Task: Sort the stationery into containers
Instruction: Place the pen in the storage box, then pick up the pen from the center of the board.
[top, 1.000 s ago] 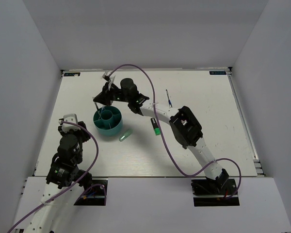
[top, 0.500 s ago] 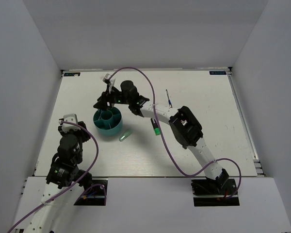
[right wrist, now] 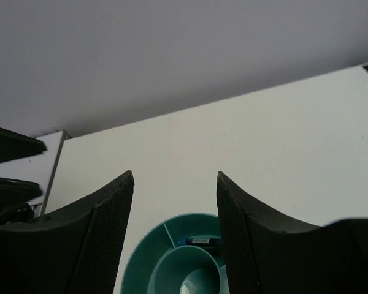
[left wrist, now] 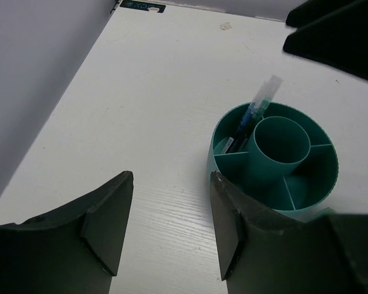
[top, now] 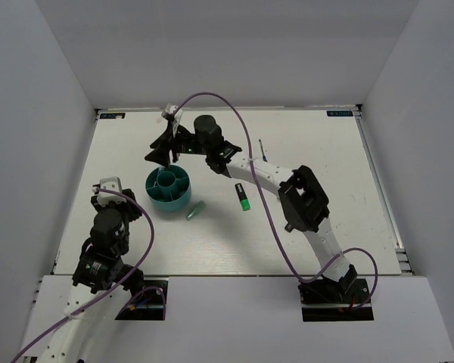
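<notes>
Pen [left wrist: 253, 116] rests in organiser [top: 178, 203] near wide-open, empty right gripper [right wrist: 175, 177] (left gripper [left wrist: 170, 177] open too).

Overhead camera looks steeply down from the near edge, far off, taking in the whole table [top: 325, 151]. Left wrist view looks down past its jaws: teal organiser [left wrist: 276, 162] ahead, right of the gap. Right wrist view sits closer, seemingly tilted toward the left wall, organiser between its jaws. All three share it.

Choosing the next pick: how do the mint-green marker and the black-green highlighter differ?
The marker is mint green throughout; the highlighter is black with a green end. The marker lies diagonally close to the organiser; the highlighter lies farther right, nearly front-to-back. Both lie flat on the table, outside it.
</notes>
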You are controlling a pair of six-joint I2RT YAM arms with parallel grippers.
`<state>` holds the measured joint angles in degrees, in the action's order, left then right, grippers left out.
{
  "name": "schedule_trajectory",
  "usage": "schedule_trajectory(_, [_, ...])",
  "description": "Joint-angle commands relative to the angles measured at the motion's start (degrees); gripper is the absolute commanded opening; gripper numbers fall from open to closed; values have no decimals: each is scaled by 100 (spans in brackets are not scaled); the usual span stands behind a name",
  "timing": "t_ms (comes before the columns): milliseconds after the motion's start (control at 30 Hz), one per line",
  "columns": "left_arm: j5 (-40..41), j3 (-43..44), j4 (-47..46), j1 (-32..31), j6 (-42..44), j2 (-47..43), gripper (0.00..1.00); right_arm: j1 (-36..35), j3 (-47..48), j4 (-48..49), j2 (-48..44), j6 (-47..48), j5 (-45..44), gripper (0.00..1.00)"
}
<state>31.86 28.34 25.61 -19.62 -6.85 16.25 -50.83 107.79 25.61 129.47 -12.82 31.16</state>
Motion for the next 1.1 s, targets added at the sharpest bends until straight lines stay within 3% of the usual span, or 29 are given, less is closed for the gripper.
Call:
schedule_trajectory(0, [-162,-65,-64,11,26,71,64,55,-73,59,-694,235,259,60])
schedule_trajectory(67, [-259,-39,-56,19,35,193,64,108,-82,-290,-870,280,303,60])
schedule_trajectory(133, [-653,-4,-47,10,96,430,57,169,22,-825,-1002,420,365,60])
schedule_trajectory(167, [-785,5,-3,19,88,545,40,239,127,-1038,-1098,560,417,58])
schedule_trajectory(200, [-1317,144,14,11,96,659,31,266,207,-1910,-1125,674,252,56])
schedule_trajectory(267, [-1942,303,102,11,123,1080,16,345,541,-2514,-1265,1184,76,52])
schedule_trajectory(300, [-2408,617,207,19,114,1421,3,485,568,-3256,-1327,1246,-282,43])
schedule_trajectory(333, [-2882,733,330,19,114,1816,0,512,603,-3481,-1424,1586,-494,36])
schedule_trajectory(367, [-3130,987,409,19,97,2029,0,547,699,-3701,-1511,1694,-810,25])
schedule_trajectory(400, [-3551,1216,532,-16,88,2640,0,696,717,-4303,-1547,1799,-1161,0])
schedule_trajectory(500, [-4020,1717,830,-463,114,3643,4,959,857,-5186,-1784,2159,-1988,0])
schedule_trajectory(567, [-3898,2271,981,-1083,297,4016,24,1214,919,-6185,-1802,2187,-2200,0])
schedule_trajectory(600, [-3697,2412,1138,-1236,333,4574,47,1398,859,-6425,-1872,2196,-2228,22])
schedule_trajectory(633, [-3669,2657,1157,-1377,377,4745,54,1496,858,-7132,-1899,2187,-2185,47])
schedule_trajectory(700, [-3634,2992,1280,-1694,369,5438,64,2048,516,-7498,-2038,2021,-1809,53])
schedule_trajectory(767, [-3556,3353,1280,-1878,351,5913,65,2576,192,-7878,-2223,1802,-1193,25])
schedule_trajectory(800, [-3520,3476,1289,-2018,360,6046,65,2735,-489,-7913,-2311,1731,-834,7])
schedule_trajectory(833, [-3476,3529,1289,-2098,360,6474,63,3171,-704,-7870,-2460,1730,-674,0])
schedule_trajectory(933, [-3221,3828,1350,-2213,272,7116,55,3770,-1871,-7660,-2873,1652,142,0])
schedule_trajectory(1067, [-2747,4056,1412,-2292,360,7637,55,4316,-2788,-7133,-3208,1467,865,19])
